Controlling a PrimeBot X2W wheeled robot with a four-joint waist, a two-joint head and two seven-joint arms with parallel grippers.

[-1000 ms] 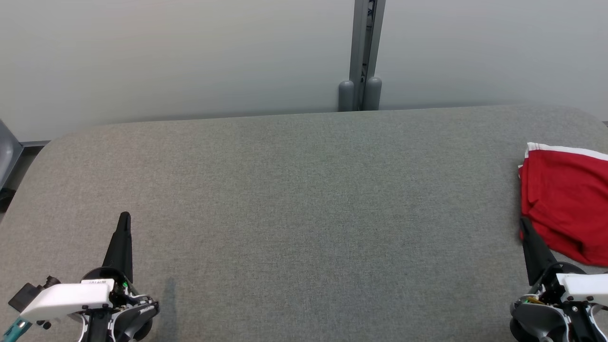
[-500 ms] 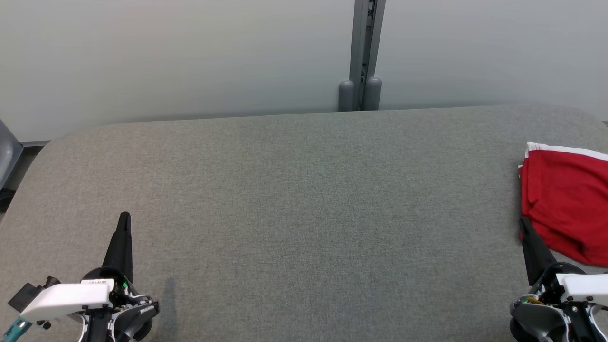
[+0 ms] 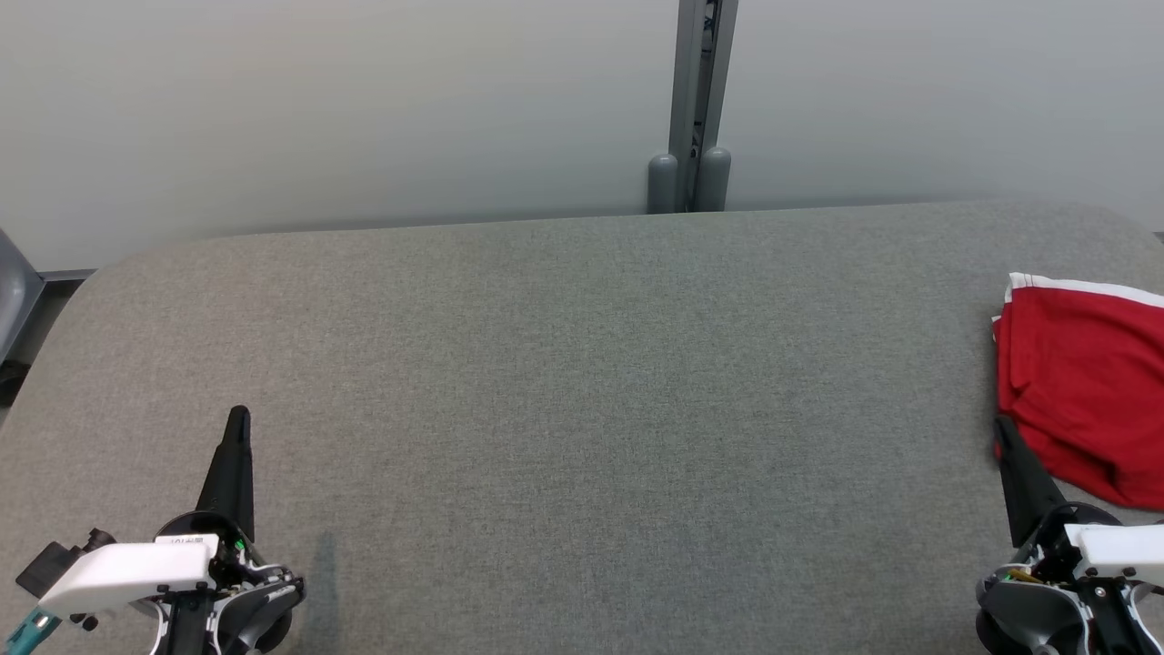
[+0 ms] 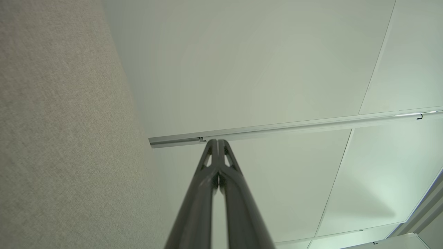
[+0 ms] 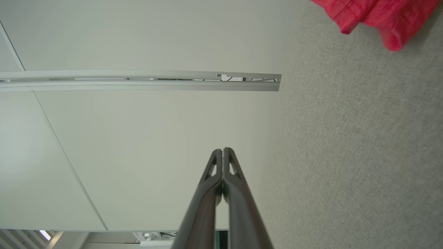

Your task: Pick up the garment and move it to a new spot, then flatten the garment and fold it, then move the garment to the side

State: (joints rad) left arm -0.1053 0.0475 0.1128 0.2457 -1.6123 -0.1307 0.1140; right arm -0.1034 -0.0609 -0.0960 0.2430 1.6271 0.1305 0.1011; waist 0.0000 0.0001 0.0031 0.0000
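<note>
Count: one garment, two grippers, one desk.

Garment was red with a white band along its far edge. It lay folded at the far right of the desk, and the head view's right border cut it off. The right wrist view caught a red hem in its top right corner.

Left gripper was raised at the near left over bare desk, well apart from the garment. Its fingers were pressed together tip to tip with nothing between them.

Right gripper sat at the near right, also fully closed and empty. Its tip was just beside the garment's near left corner. It probably wasn't touching, since the right wrist view showed desk between fingers and cloth, but the head view angle was poor for that.

Desk surface was grey woven fabric with rounded far corners, flat and uniform.

Behind it were pale wall panels and one grey vertical post, with two rounded grey caps at its base, right at the desk's far edge. A dark grey shape at the left border was too cropped to identify.
</note>
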